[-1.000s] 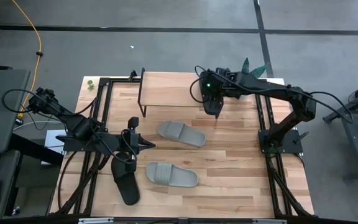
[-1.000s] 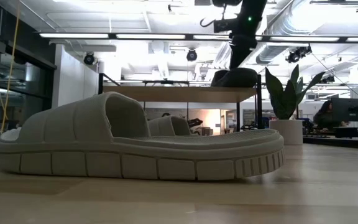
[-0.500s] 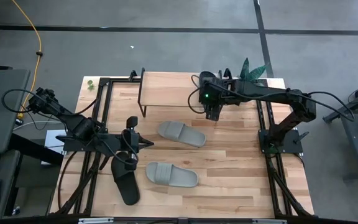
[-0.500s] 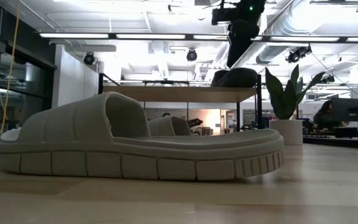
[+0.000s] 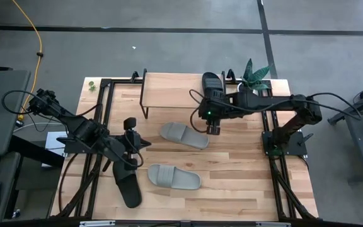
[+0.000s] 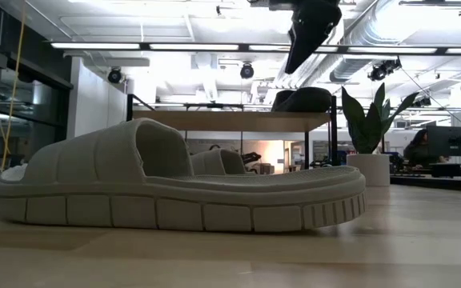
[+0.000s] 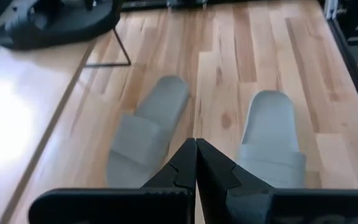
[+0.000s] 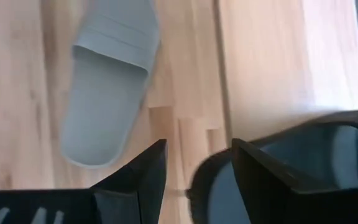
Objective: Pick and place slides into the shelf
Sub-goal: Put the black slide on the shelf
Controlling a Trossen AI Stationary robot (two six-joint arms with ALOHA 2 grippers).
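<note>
Looking down in the high view, I saw my right gripper (image 5: 213,129), jaws part open and empty, centre frame beside the upper grey slide (image 5: 184,135); one black slide (image 5: 212,82) sat on the shelf (image 5: 169,88); in the left wrist view, my left gripper (image 7: 196,163) was pinched shut; I judged a square descent over the strap best.

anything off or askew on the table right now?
Nothing damaged or spilled. One black slide sits on the shelf at its right end, heel overhanging the front edge slightly. Two grey slides lie at differing angles on the table; the other black slide lies under the left arm.
</note>
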